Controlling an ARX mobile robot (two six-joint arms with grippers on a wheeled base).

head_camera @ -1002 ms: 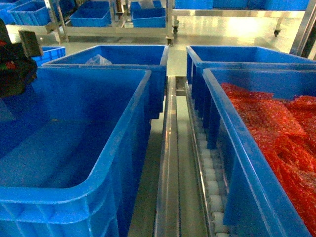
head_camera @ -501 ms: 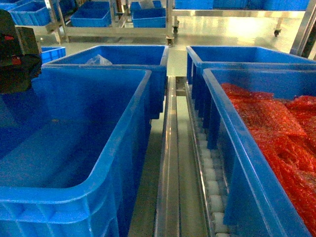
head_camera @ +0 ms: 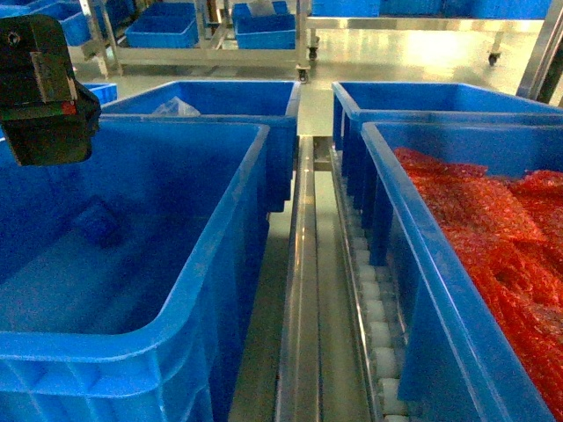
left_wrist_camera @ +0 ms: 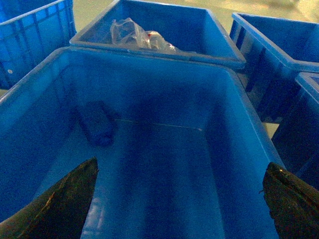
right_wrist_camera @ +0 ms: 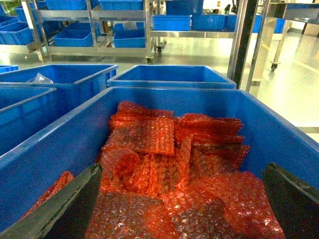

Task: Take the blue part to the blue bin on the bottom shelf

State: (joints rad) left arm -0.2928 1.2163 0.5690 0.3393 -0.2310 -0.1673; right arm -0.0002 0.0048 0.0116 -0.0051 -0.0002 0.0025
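Blue part: the small dark-blue blocky part [head_camera: 98, 221] lies on the floor of the large bright-blue plastic bin [head_camera: 230, 264], near its far-left corner and close to the left wall; in the left wrist view it [left_wrist_camera: 95, 122] sits apart from both fingers.
Bin edges: the thick ribbed rim runs all round; the right wall stands just beside the steel rail, the far wall just beside a second blue tote [head_camera: 264, 97] holding a crumpled clear plastic bag [left_wrist_camera: 132, 35].
Open room: most of the bin floor is bare, from the part across to the right wall and forward to the near wall.
Left gripper: the dark left gripper [left_wrist_camera: 182, 199] hangs above the bin's left side, fingers [left_wrist_camera: 65, 199] spread wide, gripping nothing.
Right gripper: the right gripper [right_wrist_camera: 182, 204] hovers over the blue tote of red bubble-wrap packets [right_wrist_camera: 169, 169], fingers [right_wrist_camera: 70, 206] wide apart, nothing between them.
Bottom shelf: the stainless-steel shelf with shiny rails and white rollers [head_camera: 308, 290] shows in the gap between the two rows of totes.
Change: half a second ago the part was not visible on the bin floor; the left arm now sits slightly further right in the head view.
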